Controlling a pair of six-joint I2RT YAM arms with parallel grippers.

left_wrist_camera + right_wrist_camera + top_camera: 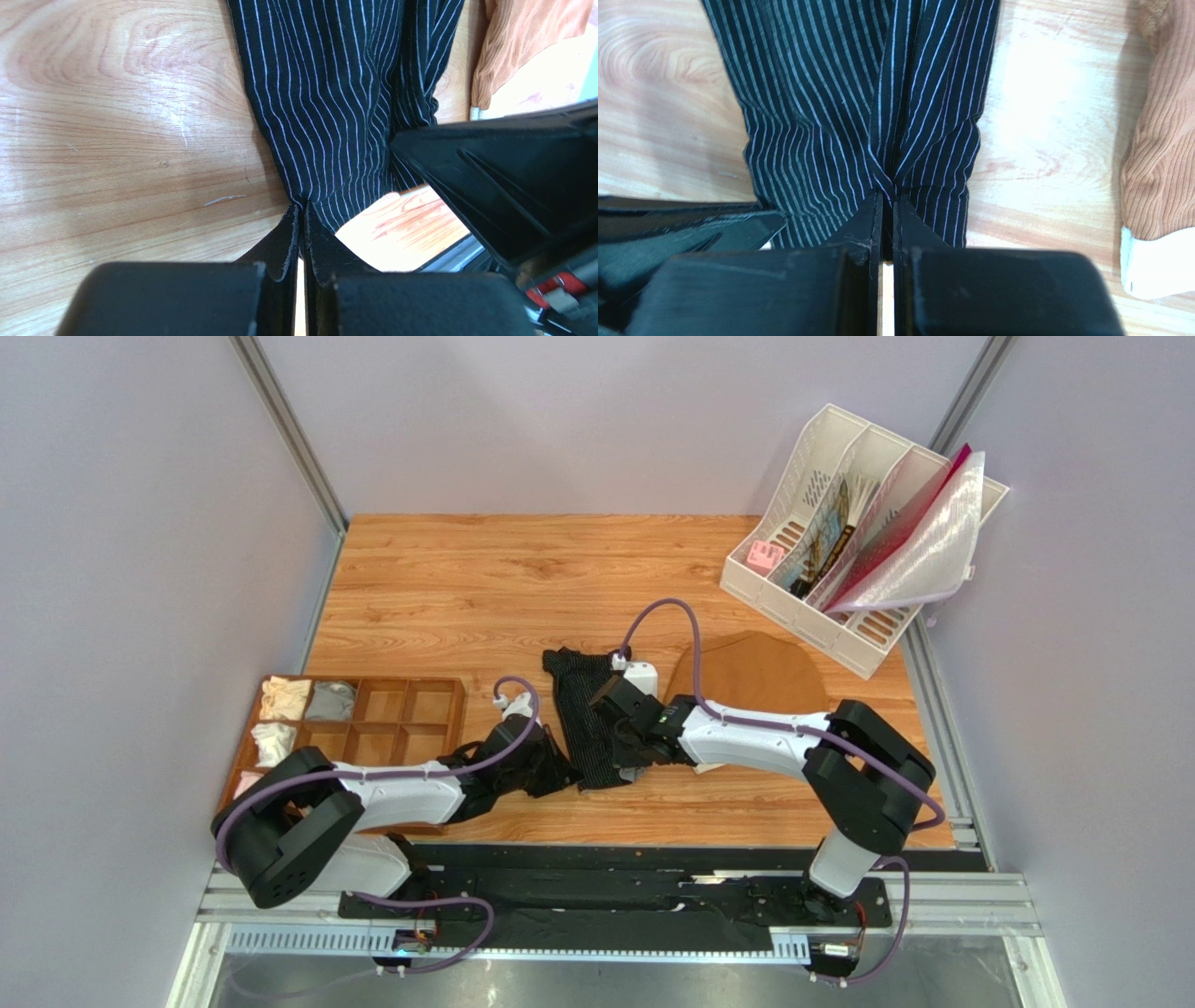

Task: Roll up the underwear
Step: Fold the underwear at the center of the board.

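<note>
The underwear [572, 703] is black with fine pale stripes and lies stretched lengthwise at the table's middle front. My left gripper [544, 767] is shut on its near left edge; the wrist view shows the fingertips pinching the fabric [330, 91] at the left gripper [303, 210]. My right gripper [627, 739] is shut on its near right edge; the striped cloth [857, 91] puckers into the right gripper [887, 199]. The two grippers are close together, each showing in the other's view. No waistband shows.
Plain brown briefs [751, 672] with a cream waistband [1155, 262] lie just right of the underwear. A wooden compartment tray [407, 707] holding rolled cloths stands at the left. A white file rack [856, 532] is at the back right. The table's front edge is close.
</note>
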